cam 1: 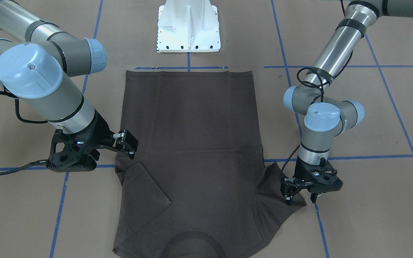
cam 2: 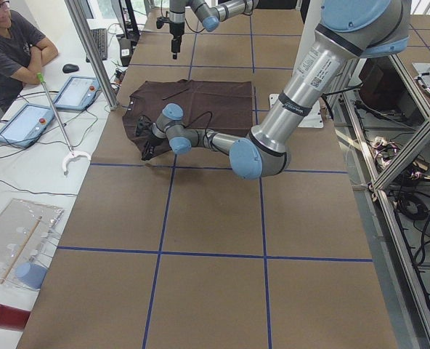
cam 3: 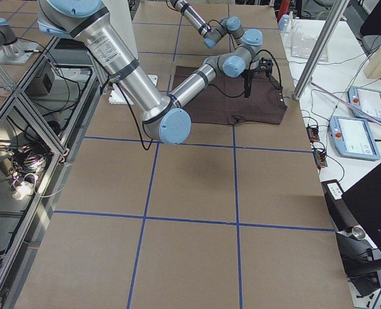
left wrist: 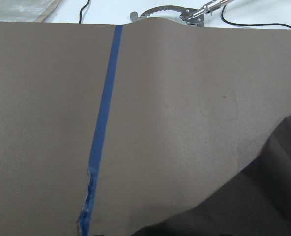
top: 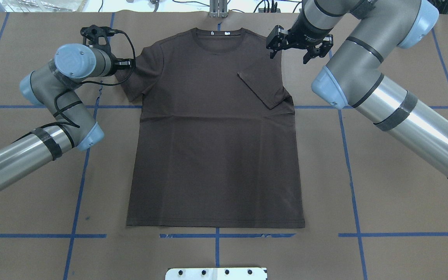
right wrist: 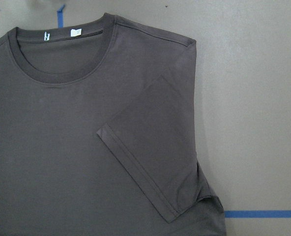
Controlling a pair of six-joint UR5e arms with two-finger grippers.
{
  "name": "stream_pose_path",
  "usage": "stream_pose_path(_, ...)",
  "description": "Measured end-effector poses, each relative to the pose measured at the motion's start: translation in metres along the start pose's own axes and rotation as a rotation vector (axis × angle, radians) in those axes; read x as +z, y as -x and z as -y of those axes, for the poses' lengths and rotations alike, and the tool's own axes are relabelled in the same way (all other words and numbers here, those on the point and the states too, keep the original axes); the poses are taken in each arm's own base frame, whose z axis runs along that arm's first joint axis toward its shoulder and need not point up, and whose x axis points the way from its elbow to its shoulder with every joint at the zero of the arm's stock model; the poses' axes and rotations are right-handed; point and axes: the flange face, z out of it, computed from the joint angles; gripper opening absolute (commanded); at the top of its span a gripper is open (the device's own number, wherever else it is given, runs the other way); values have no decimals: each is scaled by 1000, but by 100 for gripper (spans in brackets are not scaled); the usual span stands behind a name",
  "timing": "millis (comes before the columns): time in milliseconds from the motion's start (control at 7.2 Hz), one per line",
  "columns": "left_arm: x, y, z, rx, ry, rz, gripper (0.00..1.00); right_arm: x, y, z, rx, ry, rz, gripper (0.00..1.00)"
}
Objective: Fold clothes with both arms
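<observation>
The dark brown T-shirt [top: 216,147] lies flat on the table, collar [top: 218,35] at the far side. One sleeve [top: 265,85] is folded inward over the chest, seen close in the right wrist view [right wrist: 155,147]. The other sleeve [top: 140,70] is spread outward. My left gripper [cam 1: 301,199] is open and low at that sleeve's outer corner [cam 1: 278,190], one finger over the cloth and one off it. My right gripper [top: 288,57] hovers open above the shoulder next to the folded sleeve, holding nothing.
The white pedestal base [cam 1: 188,28] stands beyond the shirt's hem. Blue tape lines [top: 84,163] cross the brown table cover. A person [cam 2: 11,43] sits at a side desk with tablets [cam 2: 77,91] past the collar end.
</observation>
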Motion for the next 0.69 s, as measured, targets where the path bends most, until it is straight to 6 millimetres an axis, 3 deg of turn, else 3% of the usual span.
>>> stream_pose_path(694, 4, 0, 0, 0, 4, 5, 71, 1, -2, 0, -1, 1, -2, 100)
